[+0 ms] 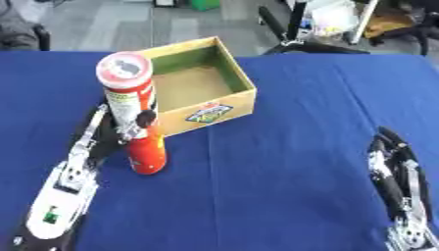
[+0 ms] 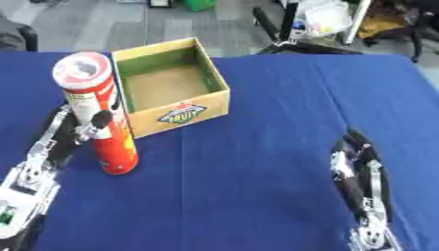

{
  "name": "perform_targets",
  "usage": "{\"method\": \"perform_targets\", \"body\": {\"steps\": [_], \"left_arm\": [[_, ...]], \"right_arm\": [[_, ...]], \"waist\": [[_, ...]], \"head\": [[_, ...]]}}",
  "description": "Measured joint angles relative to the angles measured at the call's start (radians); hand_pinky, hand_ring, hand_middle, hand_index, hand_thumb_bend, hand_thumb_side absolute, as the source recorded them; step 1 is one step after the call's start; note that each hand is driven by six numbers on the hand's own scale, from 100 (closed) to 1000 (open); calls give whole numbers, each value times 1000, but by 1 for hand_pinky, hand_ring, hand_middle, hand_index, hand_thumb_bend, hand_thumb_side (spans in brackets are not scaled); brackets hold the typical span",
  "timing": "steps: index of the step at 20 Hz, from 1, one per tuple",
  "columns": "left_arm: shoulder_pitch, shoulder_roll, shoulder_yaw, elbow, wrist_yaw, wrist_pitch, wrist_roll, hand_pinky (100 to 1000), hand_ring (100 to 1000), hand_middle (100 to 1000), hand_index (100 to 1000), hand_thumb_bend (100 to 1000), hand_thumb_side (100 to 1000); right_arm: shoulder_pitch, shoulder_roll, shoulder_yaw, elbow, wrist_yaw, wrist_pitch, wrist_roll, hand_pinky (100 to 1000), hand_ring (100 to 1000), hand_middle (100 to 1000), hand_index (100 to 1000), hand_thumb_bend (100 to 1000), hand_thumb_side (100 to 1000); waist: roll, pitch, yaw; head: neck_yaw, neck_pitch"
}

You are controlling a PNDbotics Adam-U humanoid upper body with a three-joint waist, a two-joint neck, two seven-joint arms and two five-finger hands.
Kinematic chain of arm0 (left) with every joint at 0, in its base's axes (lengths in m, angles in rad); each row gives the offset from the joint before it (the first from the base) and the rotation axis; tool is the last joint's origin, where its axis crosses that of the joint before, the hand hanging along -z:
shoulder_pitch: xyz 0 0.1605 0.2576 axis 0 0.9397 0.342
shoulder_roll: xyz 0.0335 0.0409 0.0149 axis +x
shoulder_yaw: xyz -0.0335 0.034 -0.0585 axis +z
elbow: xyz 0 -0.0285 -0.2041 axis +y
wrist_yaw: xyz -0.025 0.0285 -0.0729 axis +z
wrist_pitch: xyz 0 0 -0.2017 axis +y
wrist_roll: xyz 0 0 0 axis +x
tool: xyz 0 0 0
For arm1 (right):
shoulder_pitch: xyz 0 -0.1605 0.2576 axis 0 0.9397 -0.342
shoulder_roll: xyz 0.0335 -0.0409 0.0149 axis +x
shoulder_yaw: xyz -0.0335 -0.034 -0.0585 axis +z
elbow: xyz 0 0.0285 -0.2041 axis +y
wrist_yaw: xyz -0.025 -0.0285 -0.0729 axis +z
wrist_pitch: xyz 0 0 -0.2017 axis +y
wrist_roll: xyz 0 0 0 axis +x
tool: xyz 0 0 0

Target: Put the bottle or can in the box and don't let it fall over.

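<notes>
Black fingers of the left hand curl round the can, a tall red tube held upright on the blue table, touching or just beside the box. The right hand lies idle and open, low right. I'd worry the can is tall and the grip only halfway up; clipping the box wall on the lift could tip it
</notes>
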Motion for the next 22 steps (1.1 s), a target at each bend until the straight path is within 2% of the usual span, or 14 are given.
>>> {"method": "perform_targets", "body": {"steps": [8,10,15,16,18,19,20,22], "left_arm": [[12,0,0,-2,-32,-15,-61,683,804,766,921,710,559],[16,0,1,-3,-46,-25,-86,669,786,747,912,660,528],[20,0,5,-4,-67,-43,-126,669,786,747,912,660,528],[20,0,7,-4,-69,-44,-129,572,666,615,853,287,214],[22,0,7,-5,-75,-50,-139,527,617,563,824,138,100],[22,0,7,-7,-79,-53,-144,522,612,557,821,122,100],[22,0,7,-7,-83,-56,-147,476,568,506,791,100,100],[22,0,7,-7,-88,-61,-149,434,528,464,759,100,114]], "right_arm": [[0,0,0,2,-3,0,0,831,904,881,867,100,561],[0,0,0,2,-4,0,0,831,904,880,866,100,561],[0,0,0,2,-5,0,-1,831,904,880,866,100,561],[0,0,0,2,-5,0,-1,831,903,880,866,100,566],[0,0,0,2,-6,0,-1,831,903,880,866,100,566],[0,0,0,2,-7,0,-1,831,903,880,866,100,566],[0,0,0,2,-7,0,-1,831,903,880,866,100,567],[0,0,0,2,-7,0,-1,831,903,880,866,100,568]], "waist": [[0,0,-1],[0,0,-1],[0,0,-1],[0,0,-1],[0,0,-1],[0,0,-1],[0,0,-1],[0,0,-1]], "head": [[-3,-4],[-3,-4],[-4,-4],[-4,-4],[-4,-5],[-4,-5],[-4,-5],[-4,-5]]}}
